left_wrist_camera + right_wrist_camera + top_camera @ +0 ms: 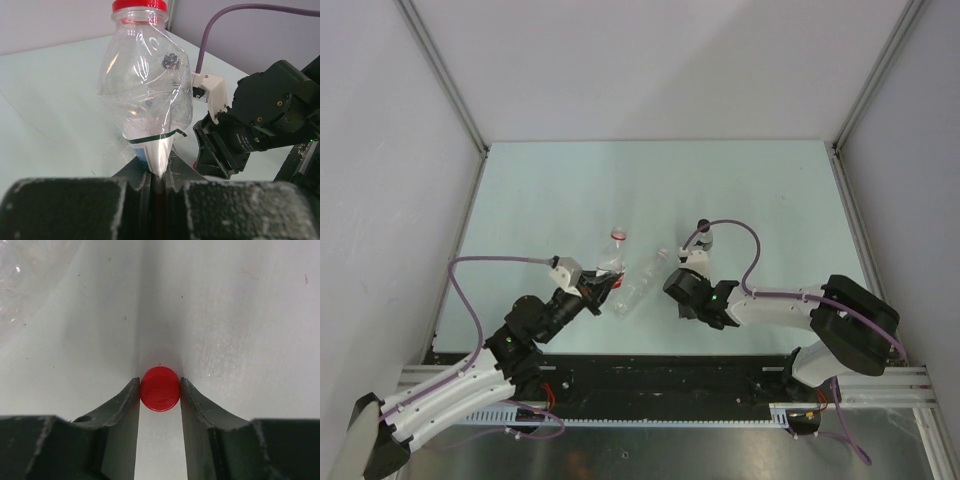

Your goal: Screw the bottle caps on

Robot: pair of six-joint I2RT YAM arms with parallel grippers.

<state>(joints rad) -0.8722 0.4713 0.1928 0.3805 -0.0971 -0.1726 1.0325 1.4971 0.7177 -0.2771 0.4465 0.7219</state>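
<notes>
A crumpled clear bottle [145,75] with a red ring round its open neck stands up from my left gripper [159,175], which is shut on its flattened, labelled bottom end. From above, that bottle [611,262] and the left gripper [601,288] sit left of centre. A second clear bottle [642,280] lies on its side next to them, its neck pointing up-right. My right gripper [160,390] points down at the table, and both fingers touch the sides of a loose red bottle cap [160,389] lying flat there. Seen from above, the right gripper [682,290] hides this cap.
The pale table [760,200] is boxed in by white walls with metal posts [445,80]. Purple cables [470,290] loop from both wrists. A black rail [660,375] runs along the near edge. Part of the lying bottle [30,280] shows beside the right fingers.
</notes>
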